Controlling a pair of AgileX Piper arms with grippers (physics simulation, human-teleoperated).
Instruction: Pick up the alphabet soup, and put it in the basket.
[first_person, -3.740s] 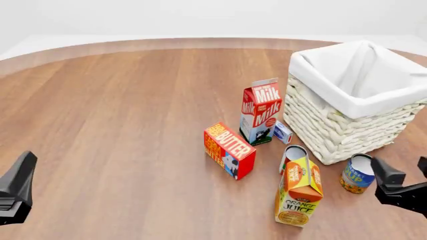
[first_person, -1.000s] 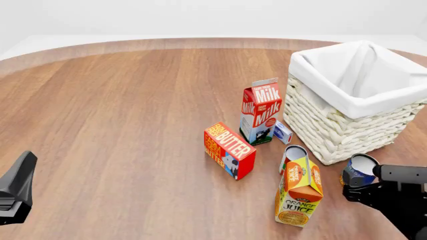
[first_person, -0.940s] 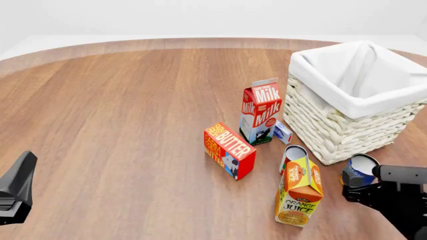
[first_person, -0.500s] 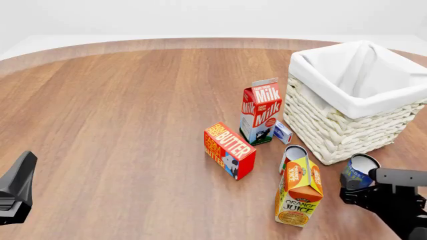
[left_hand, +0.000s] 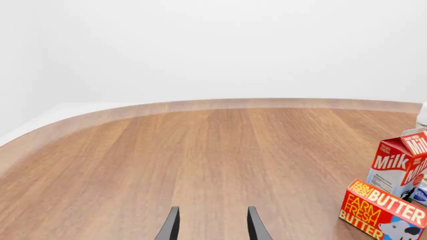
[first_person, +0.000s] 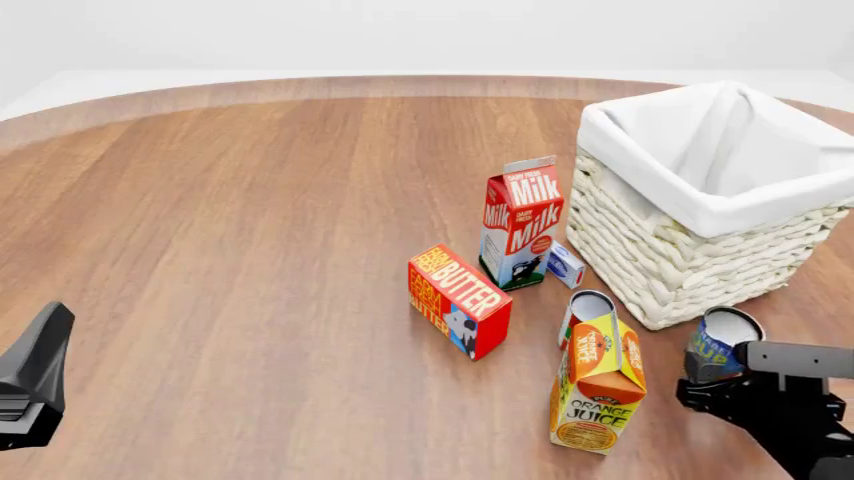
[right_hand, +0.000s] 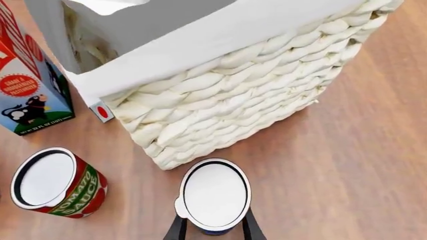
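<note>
The alphabet soup (first_person: 721, 343) is a short blue-and-yellow can with a pale lid, just in front of the basket's near corner and leaning a little. My right gripper (first_person: 714, 378) holds it from the near side. In the right wrist view both fingers press the sides of the alphabet soup (right_hand: 215, 195), so the right gripper (right_hand: 213, 226) is shut on it. The white wicker basket (first_person: 687, 262) with its cloth liner stands at the right; its woven wall (right_hand: 260, 100) rises right behind the can. My left gripper (first_person: 36, 378) hangs far left, and in its wrist view the left gripper (left_hand: 212, 227) is open, holding nothing.
A tomato sauce can (first_person: 585, 308) and an orange juice carton (first_person: 598, 385) stand just left of the soup. Further left are a butter box (first_person: 458, 300), a milk carton (first_person: 523, 220) and a small blue box (first_person: 566, 265) against the basket.
My right gripper has drawn in around the soup can. The can has tipped slightly and shifted a little toward the basket. The left arm is still.
</note>
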